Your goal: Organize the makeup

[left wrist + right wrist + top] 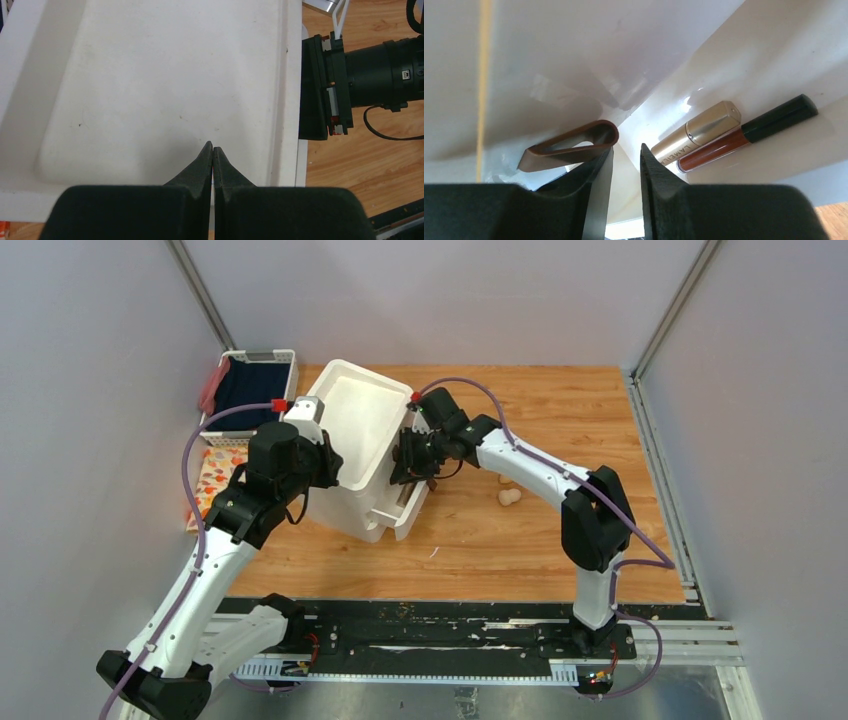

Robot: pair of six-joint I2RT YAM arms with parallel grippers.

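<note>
We see a wooden tabletop (520,550) inside grey walls (450,300). Our right gripper (626,150) stands narrowly parted, holding nothing, near a gold tube (696,132) and a reddish-brown black-capped tube (744,132) lying in the white drawer (774,50). The left gripper (213,147) is pinched shut, empty.

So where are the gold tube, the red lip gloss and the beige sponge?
gold tube (696,132): right wrist view, middle of its barrel.
red lip gloss (716,149): right wrist view, on its red body.
beige sponge (509,497): top view, on its middle.

The box (360,410) looks smooth white plastic, the gold tube (696,134) shiny metallic, the reddish-brown stick (719,148) glossy, the table (560,410) wood-grained.
</note>
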